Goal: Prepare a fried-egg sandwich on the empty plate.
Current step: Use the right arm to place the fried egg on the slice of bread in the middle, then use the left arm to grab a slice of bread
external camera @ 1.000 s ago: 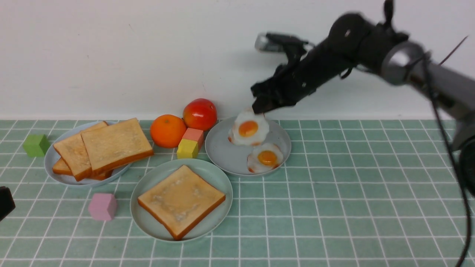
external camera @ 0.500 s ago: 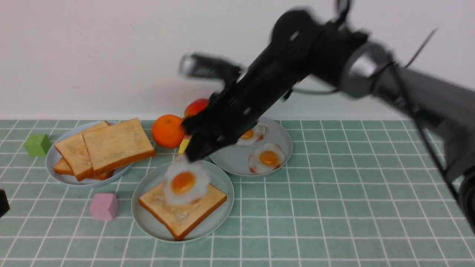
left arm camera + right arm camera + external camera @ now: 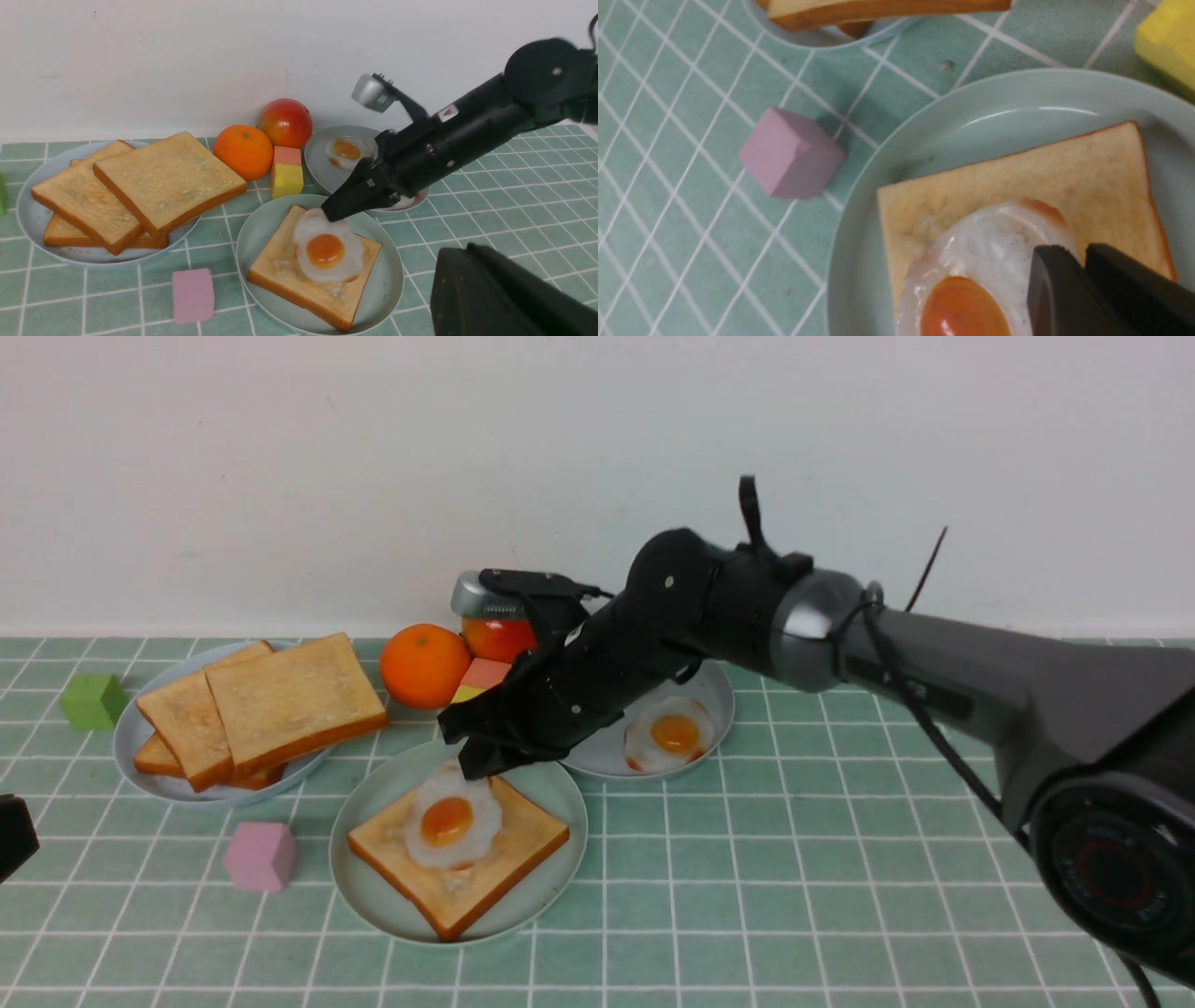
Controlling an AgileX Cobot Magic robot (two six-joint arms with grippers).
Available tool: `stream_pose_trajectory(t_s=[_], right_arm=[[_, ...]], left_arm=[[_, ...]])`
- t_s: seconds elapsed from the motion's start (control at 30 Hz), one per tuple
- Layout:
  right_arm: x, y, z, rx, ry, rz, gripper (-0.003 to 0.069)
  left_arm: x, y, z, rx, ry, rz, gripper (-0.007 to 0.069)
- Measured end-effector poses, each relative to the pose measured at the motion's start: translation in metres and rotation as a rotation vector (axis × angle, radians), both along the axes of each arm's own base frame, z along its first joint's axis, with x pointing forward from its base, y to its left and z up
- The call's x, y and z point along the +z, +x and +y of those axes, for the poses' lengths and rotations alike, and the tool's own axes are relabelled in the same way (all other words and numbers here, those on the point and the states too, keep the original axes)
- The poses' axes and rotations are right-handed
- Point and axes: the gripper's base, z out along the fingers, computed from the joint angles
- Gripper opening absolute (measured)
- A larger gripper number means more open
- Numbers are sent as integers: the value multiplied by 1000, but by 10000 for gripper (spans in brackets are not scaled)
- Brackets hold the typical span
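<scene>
Egg shift: from above the grey-blue plate (image 3: 607,756) in the earlier front view, we have brought the fried egg (image 3: 450,823) over to the mint-green plate (image 3: 350,887).
Landmark: we take the mint-green plate as reference for every place below.
Bread base: one toast slice (image 3: 504,868) lies flat on the landmark, with the egg over its middle.
Right fingers: we have the right gripper (image 3: 471,767) nearly closed, its tips pinching the egg's white edge, the yolk outside the grip.
Left fingers: the left gripper (image 3: 462,261) is closed with nothing visible between its tips; we see it well apart from the landmark.
Top-slice supply: the toast pile (image 3: 294,705) sits beyond the landmark and to its left.
Spare eggs: two more eggs are on the grey-blue plate, beyond the landmark and to its right.
Step in hand: we judge this to be egg placement; the closing slice is not on.
Lowering: we should let the free side of the white settle first, then bring the pinched edge down to the bread.
Release: we should part the tips only slightly and lift straight up, so the egg does not drag.
Caution: a sideways pull could slide the egg or turn the slice.
</scene>
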Motion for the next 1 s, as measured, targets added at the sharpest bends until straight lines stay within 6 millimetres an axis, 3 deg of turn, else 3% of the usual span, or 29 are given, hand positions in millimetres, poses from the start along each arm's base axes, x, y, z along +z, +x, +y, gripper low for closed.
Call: stream_pose_trajectory(t_s=[0.17,0.3,0.53,0.6,0.67,0.77,0.83,0.87,0.93,0.97,1.0], right_arm=[[-10,6,1,-49,34,11,78],[-10,7,0,-59,37,15,121],[-15,3,-2,-25,12,71,389],[-8,1,-7,1,-2,83,422],[12,-1,-19,37,-30,73,422],[51,-5,-41,75,-78,30,366],[91,-17,-63,115,-141,-18,279],[95,-19,-64,124,-144,-10,258],[143,-44,-88,142,-252,-64,102],[143,-44,-89,145,-254,-59,90],[171,-59,-101,106,-298,-101,9]], left_arm=[[0,0,0,2,3,3,-2],[0,0,0,3,3,3,-1],[-1,0,0,3,1,8,8],[-1,0,0,3,-2,13,11],[-2,0,0,10,6,27,13],[-7,6,-3,25,43,70,14],[-13,15,-12,35,99,132,14],[-13,16,-13,36,104,137,13],[-17,32,-30,32,173,223,-13],[-17,35,-33,29,182,236,-13],[-15,45,-45,9,223,270,-13]])
